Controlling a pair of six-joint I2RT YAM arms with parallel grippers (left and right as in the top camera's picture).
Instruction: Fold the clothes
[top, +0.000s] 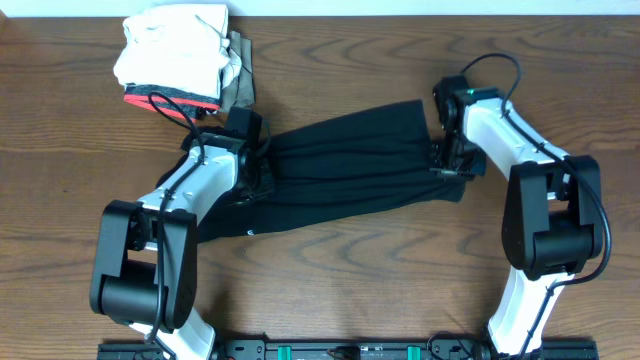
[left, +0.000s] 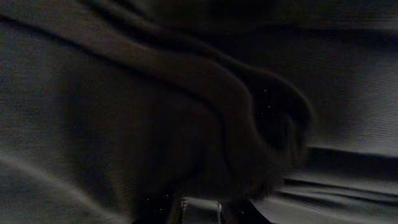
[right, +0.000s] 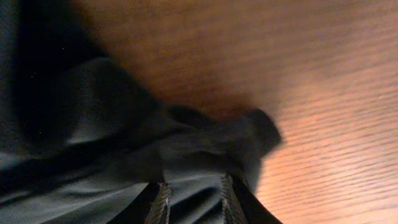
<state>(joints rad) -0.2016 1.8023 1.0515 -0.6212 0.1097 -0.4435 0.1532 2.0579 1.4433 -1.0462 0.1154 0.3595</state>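
Black shirt (top: 350, 165) stretched between left gripper (top: 258, 178) and right gripper (top: 445, 165); both pinching

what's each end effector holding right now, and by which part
the black shirt, stretched between them: left end effector pinches one bunched end, right end effector the opposite end
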